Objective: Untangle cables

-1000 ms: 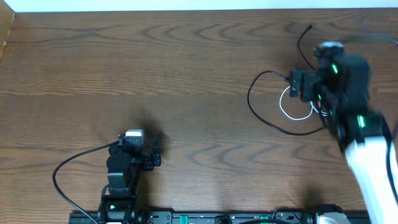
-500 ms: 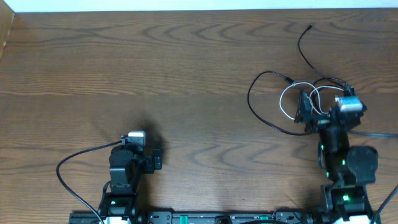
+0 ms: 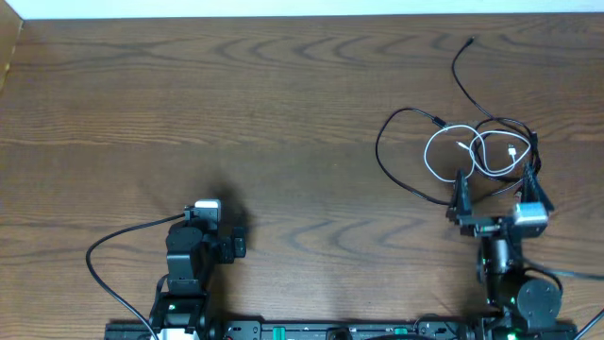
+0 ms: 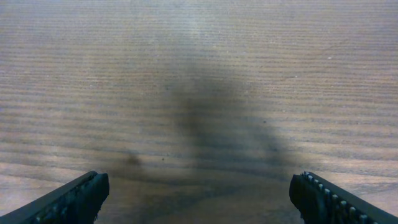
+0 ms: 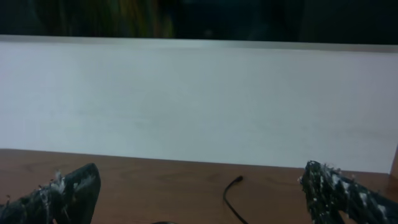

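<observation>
From overhead, I see the brown wood-grain table [image 3: 189,94] with the cables bundled out at about 2 o'clock. The thin black cord [image 3: 379,151] swings a wide loop on the 9 o'clock side of the bundle and sends one plug end up toward 12. The thin white cord [image 3: 429,161] coils in smaller loops inside the bundle, crossing the black one. My right end effector [image 3: 494,186] sits just at the bundle's 6 o'clock edge, its fingers spread wide. No fingertip touches the black cord. My left end effector [image 3: 222,231] is well apart, near 7 o'clock on the table, with the arm's thicker black wire [image 3: 104,250] curling off toward 9.

On the left wrist view, the left end effector [image 4: 199,199] stands fully open. Its dark ribbed fingers [image 4: 74,199] are in the bottom corners, and only shadowed table [image 4: 199,50] lies between them.

On the right wrist view, the right end effector [image 5: 199,196] is also wide open and holding none of the cords, its fingers [image 5: 62,193] flecked with white. The black cord [image 5: 231,190] pokes up at about 6 o'clock, with a white wall [image 5: 199,99] behind the table edge.
</observation>
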`<action>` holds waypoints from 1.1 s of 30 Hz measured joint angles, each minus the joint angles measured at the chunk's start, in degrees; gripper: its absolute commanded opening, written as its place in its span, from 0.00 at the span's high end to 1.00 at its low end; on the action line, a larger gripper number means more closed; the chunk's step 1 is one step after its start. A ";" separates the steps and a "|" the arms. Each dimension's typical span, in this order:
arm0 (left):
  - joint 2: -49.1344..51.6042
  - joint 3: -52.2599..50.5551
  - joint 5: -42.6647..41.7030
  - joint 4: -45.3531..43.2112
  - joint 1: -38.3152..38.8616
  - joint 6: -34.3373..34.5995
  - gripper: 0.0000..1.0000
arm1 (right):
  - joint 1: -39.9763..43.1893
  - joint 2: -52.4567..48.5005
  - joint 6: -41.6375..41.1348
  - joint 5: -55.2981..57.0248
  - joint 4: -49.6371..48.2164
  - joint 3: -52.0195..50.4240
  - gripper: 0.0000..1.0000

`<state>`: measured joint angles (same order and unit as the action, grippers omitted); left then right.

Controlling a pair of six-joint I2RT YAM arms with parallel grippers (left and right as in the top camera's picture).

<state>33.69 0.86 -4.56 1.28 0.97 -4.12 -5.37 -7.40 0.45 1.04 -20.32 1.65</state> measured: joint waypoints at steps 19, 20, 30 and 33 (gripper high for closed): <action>0.07 0.02 0.02 0.04 0.00 0.00 0.02 | -0.07 4.85 -0.02 -0.17 24.35 -1.27 0.01; 0.07 0.02 0.02 0.04 0.00 0.02 0.02 | -0.07 4.81 -0.02 -0.17 24.33 -1.27 0.01; 0.07 0.02 0.02 0.04 0.00 0.02 0.02 | -0.07 4.79 -0.02 -0.17 24.35 -1.27 0.01; 0.07 0.02 0.02 0.04 0.00 0.02 0.02 | -0.07 4.79 -0.02 -0.17 24.35 -1.27 0.01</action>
<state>33.76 0.89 -4.54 1.32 0.97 -4.10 -5.43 -2.61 0.43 0.86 4.03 0.38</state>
